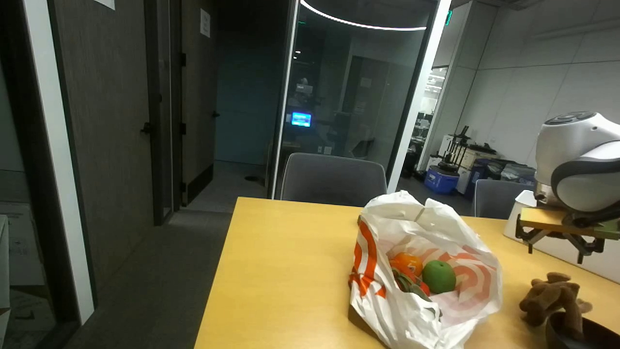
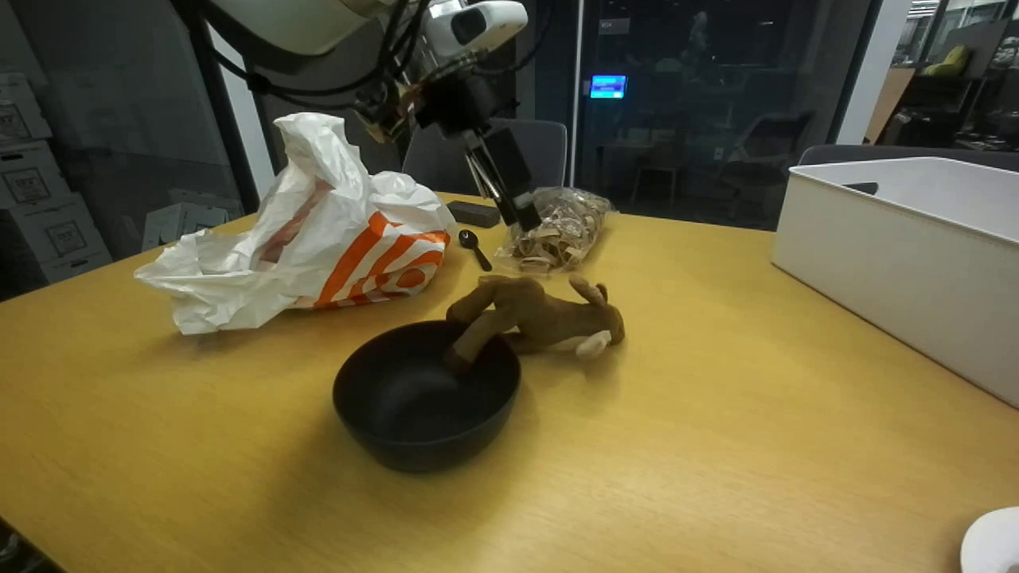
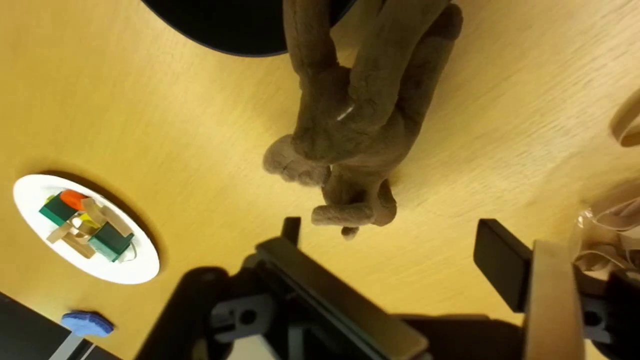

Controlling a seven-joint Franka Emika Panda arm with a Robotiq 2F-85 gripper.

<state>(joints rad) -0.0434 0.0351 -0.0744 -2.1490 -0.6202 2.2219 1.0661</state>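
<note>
A brown plush toy (image 2: pixel 549 314) lies on the table with one leg over the rim and inside a black bowl (image 2: pixel 430 450). My gripper (image 1: pixel 555 253) hangs above the table, apart from the toy. In the wrist view the toy (image 3: pixel 350 135) lies just past the fingertips, its head end towards the gripper (image 3: pixel 395 245). The jaws stand wide apart with bare tabletop between them, and nothing is held. Only part of the bowl (image 3: pixel 230 30) shows at the top of that view.
A white and orange plastic bag (image 2: pixel 390 267) holds an orange fruit (image 1: pixel 409 263) and a green one (image 1: pixel 439 276). Behind the toy are a clear bag of bands (image 2: pixel 561 231), a black spoon (image 2: pixel 475 248) and a dark block (image 2: pixel 474 213). Around them stand a white bin (image 2: pixel 899 263) and plate (image 3: pixel 142 260).
</note>
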